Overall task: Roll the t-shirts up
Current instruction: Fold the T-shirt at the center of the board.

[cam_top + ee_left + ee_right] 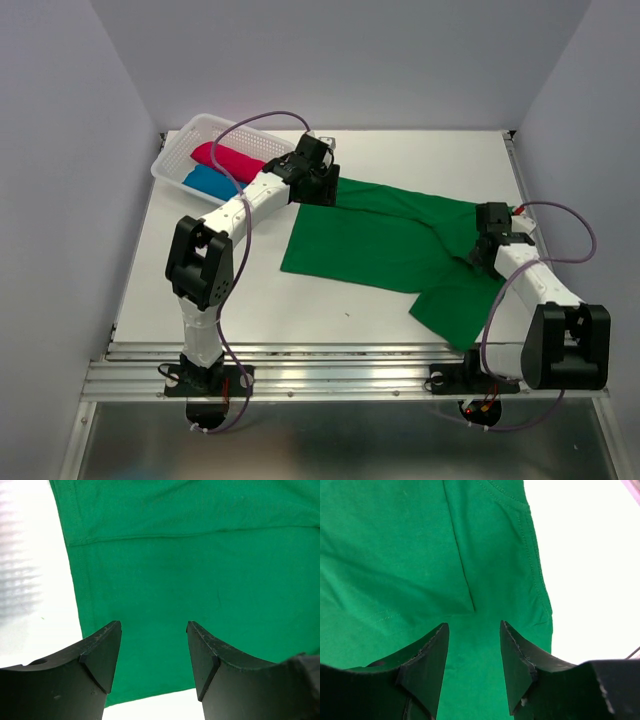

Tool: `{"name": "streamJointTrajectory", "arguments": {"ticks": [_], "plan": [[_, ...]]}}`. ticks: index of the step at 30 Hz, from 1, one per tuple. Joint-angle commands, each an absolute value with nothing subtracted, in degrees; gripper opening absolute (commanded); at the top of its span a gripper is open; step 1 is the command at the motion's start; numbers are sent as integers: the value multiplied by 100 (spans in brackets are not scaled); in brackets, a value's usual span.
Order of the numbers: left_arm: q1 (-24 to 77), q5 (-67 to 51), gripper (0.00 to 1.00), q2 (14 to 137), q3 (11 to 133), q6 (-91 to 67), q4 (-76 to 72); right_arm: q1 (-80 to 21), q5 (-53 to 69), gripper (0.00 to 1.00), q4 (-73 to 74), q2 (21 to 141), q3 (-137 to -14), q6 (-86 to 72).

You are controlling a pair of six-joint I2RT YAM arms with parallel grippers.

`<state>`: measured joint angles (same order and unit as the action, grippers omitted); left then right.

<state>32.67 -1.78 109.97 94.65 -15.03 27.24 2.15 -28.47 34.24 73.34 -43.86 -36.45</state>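
While the basket (170, 152) upper left holds the pink t-shirt (226, 156) and blue t-shirt (208, 180), you have left gripper (154, 645) and right gripper (474, 647) spread, empty, over green t-shirt (370, 245).

We find a robotics laboratory test cell. Plain pale panels (60, 180) wall a white table (320, 310) on three sides. The left arm (215, 250) and right arm (560, 340) are bolted to an aluminium rail (340, 375) at its near edge, with loose lilac cables (270, 114) exposed.
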Motion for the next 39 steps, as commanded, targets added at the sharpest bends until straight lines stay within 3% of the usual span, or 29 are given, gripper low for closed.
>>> {"name": "streamJointTrajectory", "arguments": {"ticks": [1,3,5,6,7,10,11,19,24,25,27,39], "plan": [[3287,-176,66,10661,9475,-1406,2619,176,-2848,51,3665,6936,-4667,-3621],[3296,-176,66,10687,9492,-1432,2602,176,-2778,49,3665,6795,-4711,-3621],[3296,-184,66,10740,9527,-1468,2584,176,-2663,40,3542,6750,-4772,-3568],[3287,-193,66,10758,9580,-1494,2549,176,-2654,35,3516,6811,-4825,-3586],[3287,-185,66,10801,9615,-1512,2549,176,-2646,22,3498,6916,-4964,-3612],[3296,-158,66,11003,9755,-1547,2523,176,-2506,4,3498,7601,-5351,-3639],[3287,-141,66,11108,9782,-1573,2514,176,-2453,3,3489,7777,-5440,-3639],[3287,263,51,11767,9975,-1696,2417,509,-1952,1,2998,9051,-5766,-3490],[3287,500,24,12032,10037,-1679,2321,562,-1977,1,2751,9395,-5757,-3340],[3278,501,10,12093,10081,-1661,2338,562,-1960,1,2690,9483,-5722,-3331],[3278,536,0,12286,10125,-1670,2373,562,-1934,1,2628,9570,-5695,-3314],[3112,721,0,13340,11063,-1626,2715,615,-1635,1,2101,10264,-5738,-3287]]}}
